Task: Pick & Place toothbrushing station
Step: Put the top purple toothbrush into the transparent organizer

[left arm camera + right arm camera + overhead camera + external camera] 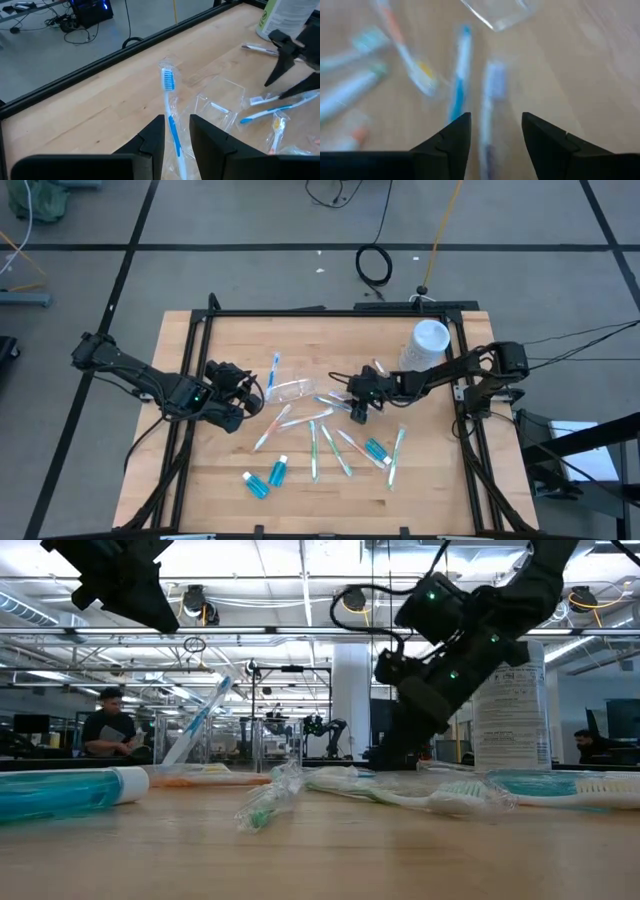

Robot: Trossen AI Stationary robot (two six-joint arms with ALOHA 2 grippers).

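Observation:
A clear plastic cup (pixel 292 390) lies on its side mid-table. Several wrapped toothbrushes (pixel 313 450) and three teal tubes (pixel 278 472) lie scattered on the near half. My left gripper (pixel 255 398) is just left of the cup, partly open above a blue toothbrush (pixel 273 372) in a clear wrapper. My right gripper (pixel 357 412) is open just right of the cup, low over the table. In the right wrist view (pixel 496 120) it stands over a blue toothbrush (pixel 460 75) and a pale one (pixel 490 100), touching neither. My left gripper holds nothing between its two fingers. The fingers come from above, slanting toward the far edge, and are clear of the blue toothbrush. In the low view the toothbrush (pixel 195 725) stands tilted, its brush end (pixel 168 80) higher and pointing toward the far edge.
A tall white lidded container (pixel 428 342) stands at the far right, behind my right arm. A black rail (pixel 330 311) runs along the table's far edge. Bare wood lies at the far left and along the near edge.

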